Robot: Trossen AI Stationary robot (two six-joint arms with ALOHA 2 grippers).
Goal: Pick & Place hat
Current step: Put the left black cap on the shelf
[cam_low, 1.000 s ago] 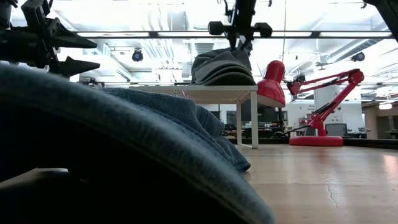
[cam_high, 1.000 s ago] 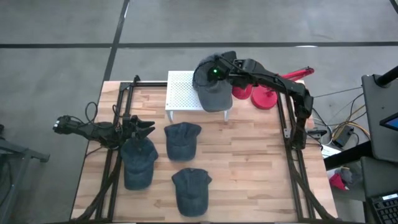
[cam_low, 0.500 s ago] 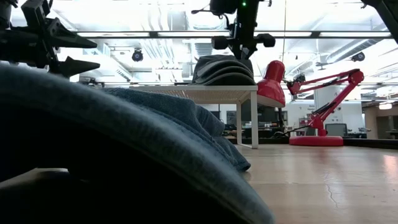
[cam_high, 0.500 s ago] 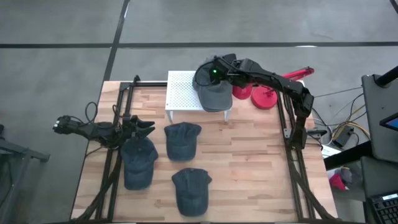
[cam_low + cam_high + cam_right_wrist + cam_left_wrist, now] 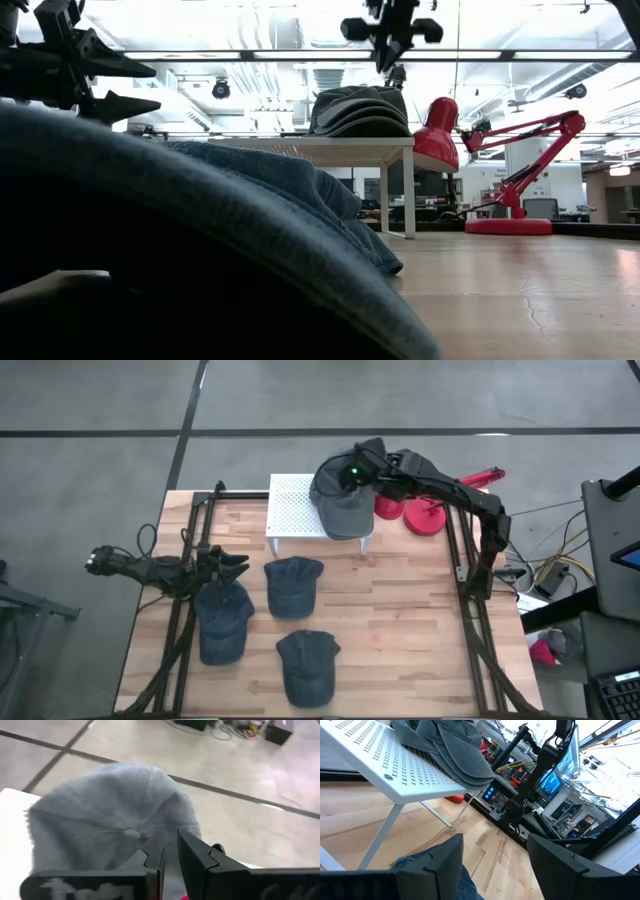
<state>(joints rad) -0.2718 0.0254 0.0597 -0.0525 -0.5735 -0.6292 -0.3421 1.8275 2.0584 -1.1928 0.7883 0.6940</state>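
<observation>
A stack of grey caps (image 5: 343,508) lies on a white perforated stand (image 5: 290,510) at the table's far side, the brims hanging over the stand's near edge. The low view shows the caps (image 5: 358,108) resting on the stand top (image 5: 330,148). My right gripper (image 5: 392,62) hangs above the top cap's crown, slanting down and clear of it. In the right wrist view its fingers (image 5: 171,837) show a narrow gap over the crown (image 5: 110,815). My left gripper (image 5: 240,567) waits open at the table's left, above a blue cap (image 5: 222,622).
Two more blue caps (image 5: 292,582) (image 5: 307,665) lie flat on the wood in the table's middle and near part. A red desk lamp (image 5: 425,510) stands right of the stand. Black frame rails run along the left and right table edges.
My right gripper has moved straight up from the top grey cap's crown and now hangs clear above it. The caps have stayed on the stand.
</observation>
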